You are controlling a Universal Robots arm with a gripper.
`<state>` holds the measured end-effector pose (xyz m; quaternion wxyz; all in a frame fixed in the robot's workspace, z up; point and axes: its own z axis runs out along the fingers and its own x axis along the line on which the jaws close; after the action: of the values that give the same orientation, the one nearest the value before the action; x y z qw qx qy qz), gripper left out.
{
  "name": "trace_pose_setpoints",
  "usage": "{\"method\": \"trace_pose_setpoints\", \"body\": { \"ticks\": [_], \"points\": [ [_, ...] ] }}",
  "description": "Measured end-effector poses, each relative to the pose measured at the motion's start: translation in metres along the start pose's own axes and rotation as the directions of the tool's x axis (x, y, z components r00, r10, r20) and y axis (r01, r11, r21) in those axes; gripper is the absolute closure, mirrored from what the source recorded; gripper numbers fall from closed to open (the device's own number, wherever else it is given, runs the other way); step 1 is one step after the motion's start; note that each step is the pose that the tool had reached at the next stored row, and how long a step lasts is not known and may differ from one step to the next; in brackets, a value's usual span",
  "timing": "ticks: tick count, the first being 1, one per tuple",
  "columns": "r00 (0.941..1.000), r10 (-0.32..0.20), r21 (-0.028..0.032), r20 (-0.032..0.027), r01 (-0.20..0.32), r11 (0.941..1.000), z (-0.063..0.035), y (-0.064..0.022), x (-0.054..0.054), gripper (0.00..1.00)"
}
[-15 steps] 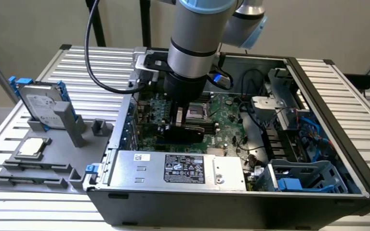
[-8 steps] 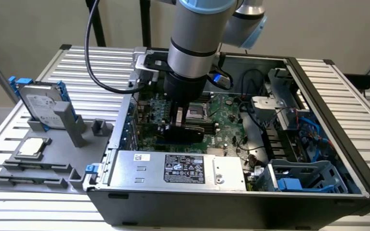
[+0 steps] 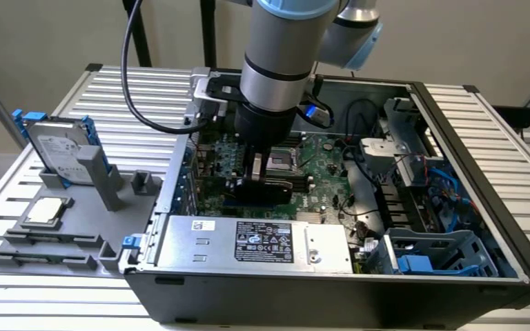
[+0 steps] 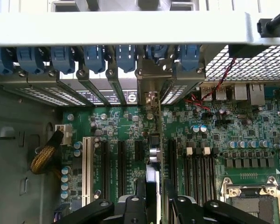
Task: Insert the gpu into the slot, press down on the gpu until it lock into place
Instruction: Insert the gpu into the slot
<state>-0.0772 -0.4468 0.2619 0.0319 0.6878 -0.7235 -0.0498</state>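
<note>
Drive (image 3: 58, 146) sat on the exterior view's left, label unreadable. PSU (image 3: 256, 241) sticker's print was too tiny as well. Gripper (image 4: 155, 186) was clamped on the gpu (image 3: 267, 193), upright over the board (image 4: 224, 126); tight room either side.

A plain cream-coloured wall (image 3: 477, 34) stands behind where I work, evenly lit, with black upright metal posts (image 3: 209, 31) in front of it. Under me stretches a ribbed silver aluminium-slat table (image 3: 127, 89).
</note>
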Motion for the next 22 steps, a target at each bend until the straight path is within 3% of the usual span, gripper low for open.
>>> {"method": "trace_pose_setpoints", "body": {
  "ticks": [10,22],
  "points": [
    [1.0000,0.000,-0.0048,-0.0006,0.000,1.0000,0.0010,-0.0001,0.0000,0.74],
    [1.0000,0.000,-0.0057,-0.0002,0.000,1.0000,0.0015,-0.0002,0.0000,0.74]
  ]
}}
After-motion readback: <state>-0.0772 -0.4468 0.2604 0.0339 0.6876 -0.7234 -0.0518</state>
